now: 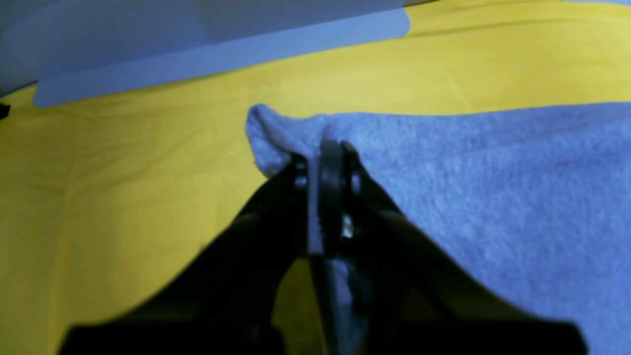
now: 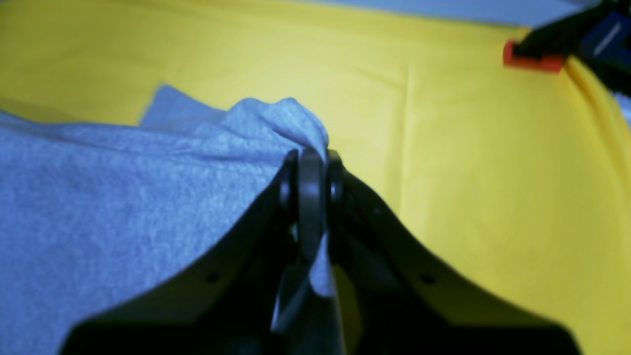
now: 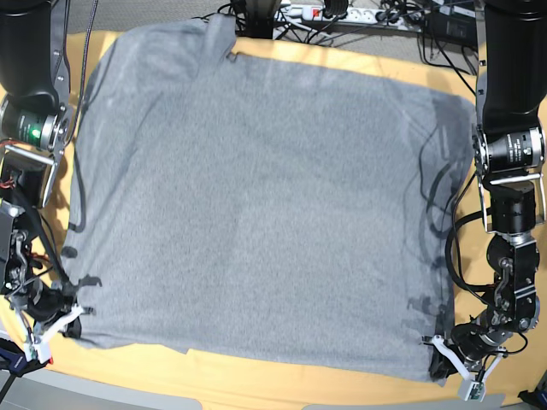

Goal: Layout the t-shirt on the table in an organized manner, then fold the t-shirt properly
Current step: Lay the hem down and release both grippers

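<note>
The heather-grey t-shirt [image 3: 256,196] lies spread flat, plain side up, over most of the yellow table [image 3: 256,376]. No lettering shows. At the shirt's near corner on the right of the base view, my left gripper [image 3: 436,354] is shut on the fabric. The left wrist view shows the jaws [image 1: 325,153] pinching a raised corner of the t-shirt [image 1: 493,172] above the table [image 1: 123,172]. My right gripper [image 3: 77,318] is shut on the near corner on the base view's left. In its wrist view the gripper [image 2: 310,158] clamps a bunched corner of the t-shirt [image 2: 98,197].
A power strip [image 3: 342,13] with cables runs along the table's far edge. A red-tipped clamp [image 2: 532,59] sits at the table's edge in the right wrist view. Both arm columns stand at the table's sides. The front edge is just below the grippers.
</note>
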`<state>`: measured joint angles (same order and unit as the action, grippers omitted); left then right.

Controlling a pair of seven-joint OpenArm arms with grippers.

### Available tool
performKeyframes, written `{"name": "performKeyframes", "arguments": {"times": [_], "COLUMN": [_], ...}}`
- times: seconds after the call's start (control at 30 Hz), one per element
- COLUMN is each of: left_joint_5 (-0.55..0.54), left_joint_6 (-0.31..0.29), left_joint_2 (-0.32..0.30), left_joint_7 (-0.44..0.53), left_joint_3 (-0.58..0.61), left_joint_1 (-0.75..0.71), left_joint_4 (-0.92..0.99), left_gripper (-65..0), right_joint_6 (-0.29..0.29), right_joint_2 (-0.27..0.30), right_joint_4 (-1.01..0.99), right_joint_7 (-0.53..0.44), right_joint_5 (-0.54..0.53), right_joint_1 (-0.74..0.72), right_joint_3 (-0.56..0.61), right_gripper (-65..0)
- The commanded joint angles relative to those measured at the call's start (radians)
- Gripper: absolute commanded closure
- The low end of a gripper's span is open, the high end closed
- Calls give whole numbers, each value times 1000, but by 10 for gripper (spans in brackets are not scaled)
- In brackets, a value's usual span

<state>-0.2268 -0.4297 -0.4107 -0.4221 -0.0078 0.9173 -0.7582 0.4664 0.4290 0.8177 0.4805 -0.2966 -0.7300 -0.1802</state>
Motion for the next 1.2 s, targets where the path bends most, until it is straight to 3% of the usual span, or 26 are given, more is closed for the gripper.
{"name": "performKeyframes", "arguments": {"times": [0.0, 0.4, 0.43, 0.53, 0.6, 0.63, 0.8, 0.93, 1.03, 1.17], "left_joint_5": [-10, -10, -10, -13, -32, -43, -55, -173, -264, -397], "left_joint_6": [7, 5, 5, 11, 35, 45, 64, 59, -8, -74], "left_joint_2": [-16, -23, -24, -30, -35, -40, -71, -107, -134, -162], "left_joint_7": [33, 18, 16, 10, 10, 8, -53, -167, -268, -407], "left_joint_3": [-5, -5, -5, -5, -5, -5, -5, -6, -8, -7], "left_joint_1": [53, 58, 53, 49, 50, 52, 59, 58, 58, 55], "left_joint_4": [-18, -18, -18, -18, -18, -18, -19, -19, -19, -19], "left_gripper": [0, -6, -81, -362, -478, -494, -494, -494, -493, -492], "right_joint_6": [-14, 32, 32, -16, -33, -32, 46, 119, 190, 232], "right_joint_2": [20, 20, 20, 20, 21, 21, 34, 57, 77, 97], "right_joint_4": [16, 16, 16, 16, 16, 16, 16, 18, 18, 18], "right_joint_7": [-28, -4, -4, 8, 14, 14, 14, 80, 176, 377], "right_joint_5": [-8, -3, 10, 17, 17, 17, -1, -108, -203, -363], "right_joint_1": [-48, -60, -60, -60, -60, -60, -60, -63, -62, -59], "right_joint_3": [-5, -5, -5, -5, -5, -5, -5, -5, -5, -5], "right_gripper": [0, 0, -12, -182, -284, -307, -311, -311, -311, -309]}}
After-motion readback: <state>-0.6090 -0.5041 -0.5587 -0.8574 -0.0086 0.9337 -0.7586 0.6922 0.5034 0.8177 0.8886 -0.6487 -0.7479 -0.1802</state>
